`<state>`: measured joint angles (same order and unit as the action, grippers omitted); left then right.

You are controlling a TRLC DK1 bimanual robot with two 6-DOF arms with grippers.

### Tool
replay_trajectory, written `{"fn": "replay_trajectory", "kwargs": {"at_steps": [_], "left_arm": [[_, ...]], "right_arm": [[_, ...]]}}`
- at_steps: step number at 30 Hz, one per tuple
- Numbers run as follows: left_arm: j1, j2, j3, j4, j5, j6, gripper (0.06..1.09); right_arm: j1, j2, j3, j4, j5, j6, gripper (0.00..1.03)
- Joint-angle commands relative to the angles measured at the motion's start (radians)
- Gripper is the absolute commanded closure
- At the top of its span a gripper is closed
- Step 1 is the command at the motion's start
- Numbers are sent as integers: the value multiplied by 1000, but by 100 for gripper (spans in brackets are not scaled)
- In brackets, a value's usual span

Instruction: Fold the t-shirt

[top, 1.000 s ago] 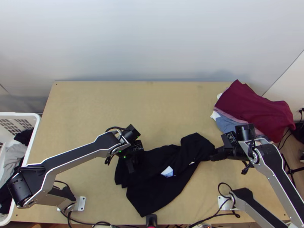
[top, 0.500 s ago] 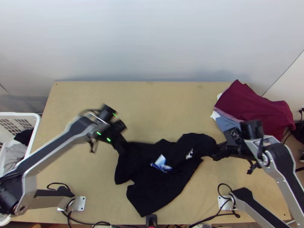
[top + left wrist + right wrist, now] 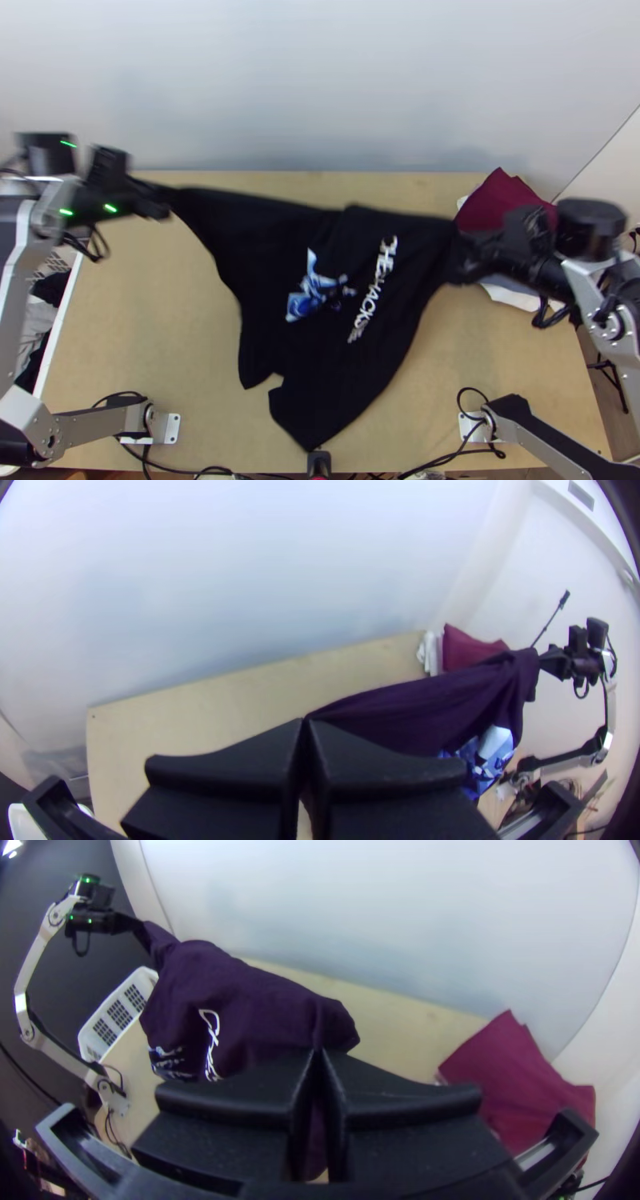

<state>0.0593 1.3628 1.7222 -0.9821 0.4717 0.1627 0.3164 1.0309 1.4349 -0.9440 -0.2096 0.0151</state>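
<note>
In the top view the black t-shirt hangs stretched between both grippers, its printed front showing and its lower part trailing toward the table's near edge. My left gripper is at the upper left, shut on one upper corner; in the left wrist view the left gripper has its fingers together with cloth running out from between them. At the shirt's other upper corner, my right gripper is shut on bunched cloth. From the right wrist view, the right gripper pinches the shirt.
A stack of folded clothes, dark red on top, lies at the table's far right corner, partly under the right arm. A white basket with clothes stands off the table's left side. Bare wood shows left of the shirt.
Both grippers have moved up the picture and apart, the left one far to the left. The shirt went from bunched to pulled wide, and its print has come into sight.
</note>
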Motion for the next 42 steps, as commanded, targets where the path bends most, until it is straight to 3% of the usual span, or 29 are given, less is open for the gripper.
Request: {"fn": "replay_trajectory", "kwargs": {"at_steps": [1, 6, 14, 19, 24, 31, 42], "left_arm": [[188, 15, 295, 19, -2, -132, 104], [215, -1, 376, -3, 12, -183, 104], [70, -205, 13, -29, 36, -3, 104], [-69, -318, -184, -38, 35, 5, 105], [-148, -338, -228, -49, 27, -15, 105], [-44, -301, -65, -55, 8, -2, 105], [100, -406, 289, -337, 2, 18, 105]], "right_arm": [[-40, 64, 263, 128, 10, 63, 97], [4, 77, 338, 36, 10, 79, 97], [62, -103, -25, -68, -48, 51, 98], [95, -189, -166, -110, -80, 51, 100], [113, -209, -200, -116, -83, 37, 100], [101, -196, -64, -84, -77, 37, 100], [0, -292, 225, -79, -63, 51, 100]]}}
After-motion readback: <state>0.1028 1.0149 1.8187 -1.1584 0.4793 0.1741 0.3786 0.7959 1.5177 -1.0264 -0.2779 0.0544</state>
